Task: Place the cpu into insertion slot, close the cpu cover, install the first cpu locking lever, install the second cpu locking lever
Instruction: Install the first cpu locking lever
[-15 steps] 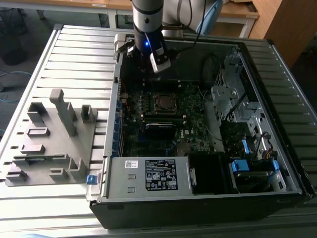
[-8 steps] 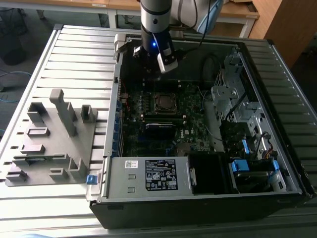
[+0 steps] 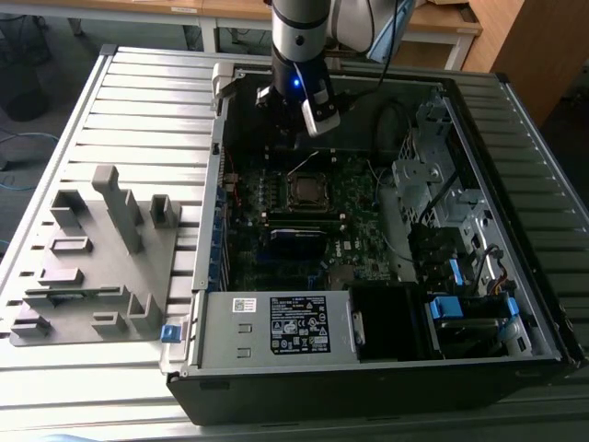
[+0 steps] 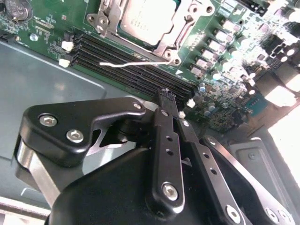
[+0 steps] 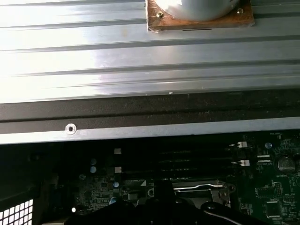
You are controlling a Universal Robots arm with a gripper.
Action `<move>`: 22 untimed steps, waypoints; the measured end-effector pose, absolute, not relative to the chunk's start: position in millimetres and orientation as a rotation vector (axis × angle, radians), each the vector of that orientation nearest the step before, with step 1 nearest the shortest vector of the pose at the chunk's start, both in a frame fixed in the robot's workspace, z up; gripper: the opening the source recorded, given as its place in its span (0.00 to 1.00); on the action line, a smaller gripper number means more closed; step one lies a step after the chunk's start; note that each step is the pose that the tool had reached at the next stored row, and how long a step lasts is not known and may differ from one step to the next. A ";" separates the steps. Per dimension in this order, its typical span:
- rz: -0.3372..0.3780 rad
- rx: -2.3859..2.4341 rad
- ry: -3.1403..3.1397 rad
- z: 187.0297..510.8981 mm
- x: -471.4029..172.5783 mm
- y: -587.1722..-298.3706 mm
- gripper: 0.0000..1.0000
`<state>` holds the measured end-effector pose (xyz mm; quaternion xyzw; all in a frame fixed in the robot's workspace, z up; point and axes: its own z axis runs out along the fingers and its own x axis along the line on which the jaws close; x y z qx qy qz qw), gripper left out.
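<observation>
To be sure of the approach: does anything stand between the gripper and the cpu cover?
Nothing visible blocks it. In the second wrist view, only the memory slots and a thin metal lever lie low between the gripper and the cpu cover.

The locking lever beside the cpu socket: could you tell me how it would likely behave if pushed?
The locking lever is a thin wire rod, so it probably feels springy rather than rigid. It looks anchored at a corner of the cpu cover, so it should swing, not slide. Its narrow surface may slip off the gripper.
</observation>
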<state>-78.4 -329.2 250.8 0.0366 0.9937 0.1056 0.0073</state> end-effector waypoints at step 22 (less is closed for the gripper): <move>0.302 0.114 3.110 247.0 -67.7 -329.1 0.11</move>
